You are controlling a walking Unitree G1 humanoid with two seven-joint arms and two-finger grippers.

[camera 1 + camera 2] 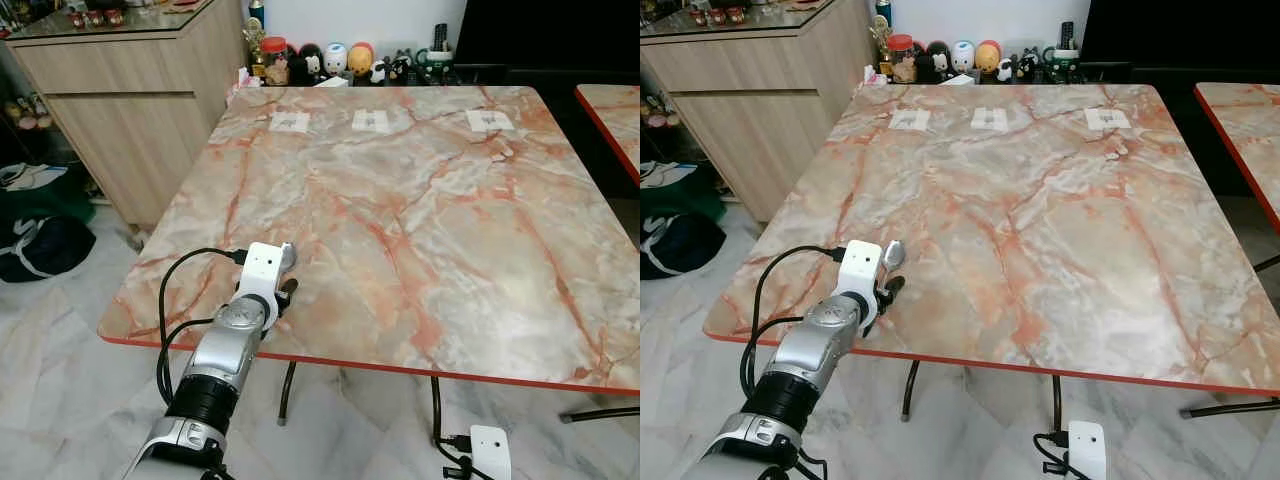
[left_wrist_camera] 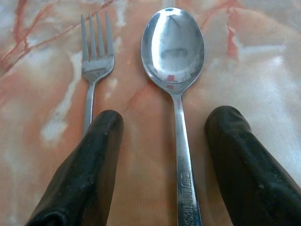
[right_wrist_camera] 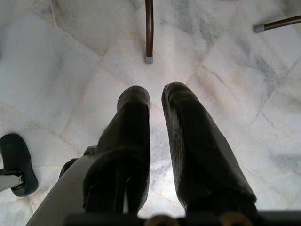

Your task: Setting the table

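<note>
- The right gripper [image 3: 156, 96] hangs below the table's near edge, over the pale veined marble floor [image 3: 56, 70]; its two black fingers sit close together with a thin gap and nothing between them.
- A thin dark metal table leg [image 3: 149, 28] stands on the floor just beyond those fingertips.
- The left gripper [image 2: 162, 125] rests at the near left corner of the square, red-edged, pink-veined marble table [image 1: 420, 210], fingers spread wide.
- From the head, one silver spoon bowl [image 1: 894, 253] peeks past the white wrist housing; the wrist camera reveals more: a shiny steel spoon [image 2: 175, 70] lying flat between the fingers, untouched, and a steel fork [image 2: 94, 66] beside it, its handle passing behind one finger.
- At the table's far edge lie three white paper squares [image 1: 370, 121].
- Beyond them stands a row of small toy figurines [image 1: 335, 60].
</note>
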